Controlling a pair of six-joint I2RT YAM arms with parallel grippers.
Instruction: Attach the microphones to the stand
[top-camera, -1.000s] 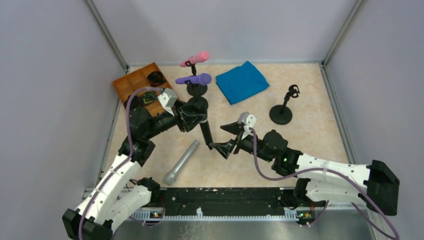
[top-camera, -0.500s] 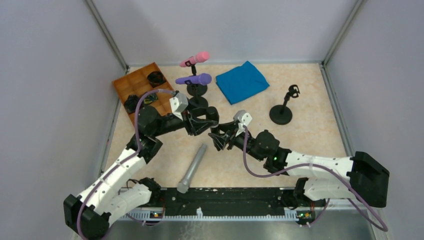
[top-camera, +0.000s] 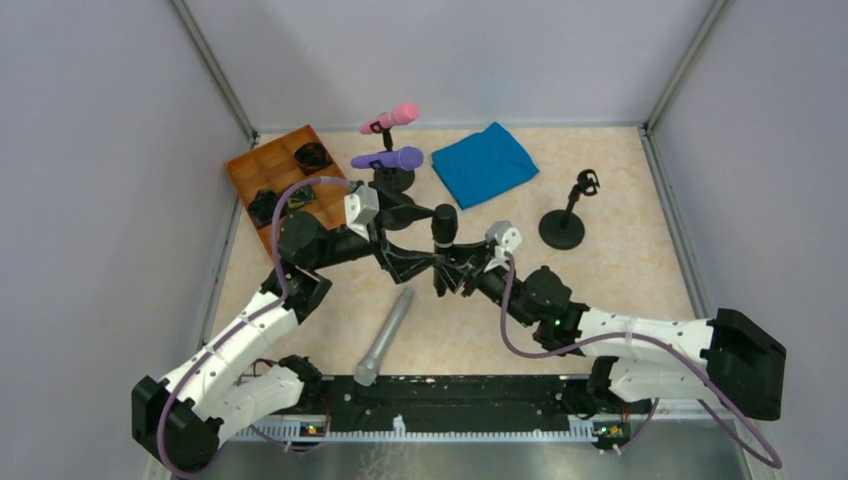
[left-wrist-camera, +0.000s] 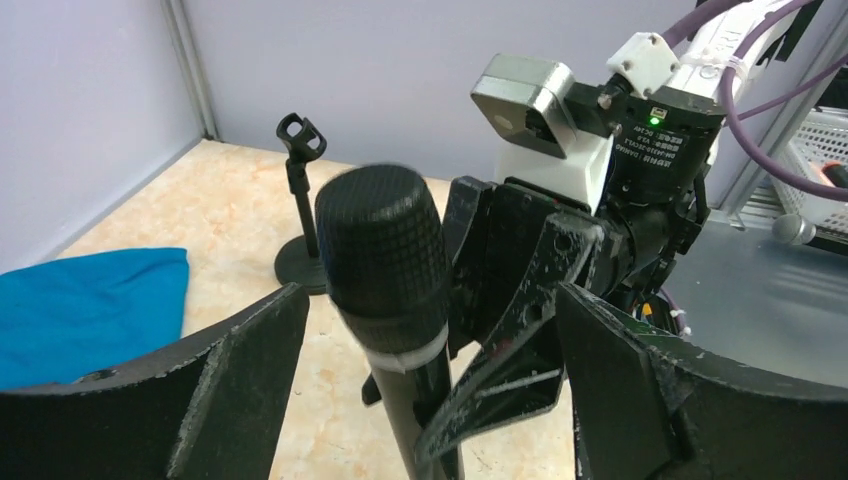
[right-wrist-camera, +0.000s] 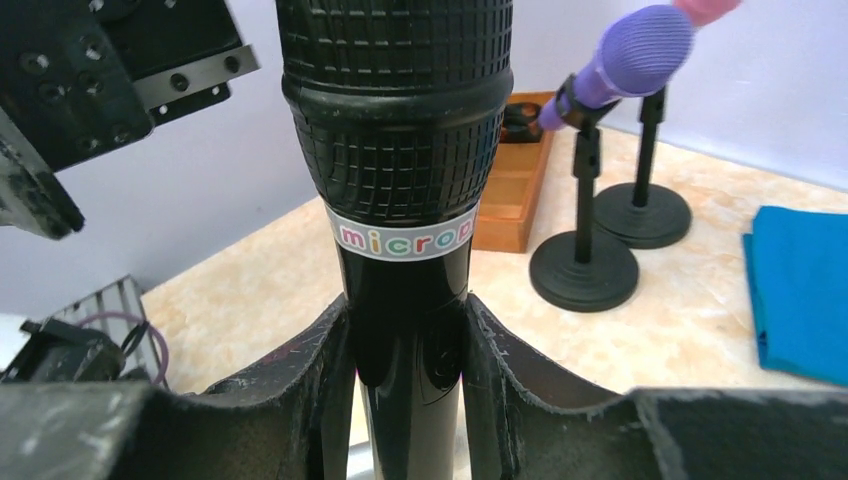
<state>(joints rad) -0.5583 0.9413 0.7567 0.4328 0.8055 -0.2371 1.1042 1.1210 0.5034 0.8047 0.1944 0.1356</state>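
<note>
A black microphone (top-camera: 442, 226) (right-wrist-camera: 395, 120) stands upright above the table's middle, and my right gripper (top-camera: 447, 272) (right-wrist-camera: 405, 370) is shut on its glossy handle. My left gripper (top-camera: 424, 240) (left-wrist-camera: 430, 390) is open, its fingers (left-wrist-camera: 240, 370) wide on either side of the microphone's head (left-wrist-camera: 385, 260) without touching it. A silver microphone (top-camera: 386, 336) lies on the table in front. An empty black stand (top-camera: 563, 224) (left-wrist-camera: 298, 200) is at the right. Purple (top-camera: 388, 158) (right-wrist-camera: 625, 60) and pink (top-camera: 392, 117) microphones sit clipped on stands at the back.
A wooden tray (top-camera: 262, 163) (right-wrist-camera: 510, 190) with small black parts is at the back left. A blue cloth (top-camera: 485, 163) (right-wrist-camera: 800, 290) lies at the back centre. The two occupied stands' round bases (right-wrist-camera: 585, 270) are just behind the grippers. Grey walls enclose the table.
My left gripper has opened and let go of the black microphone; my right gripper has shut on its handle. The microphone now stands more upright. The silver microphone shifted slightly right.
</note>
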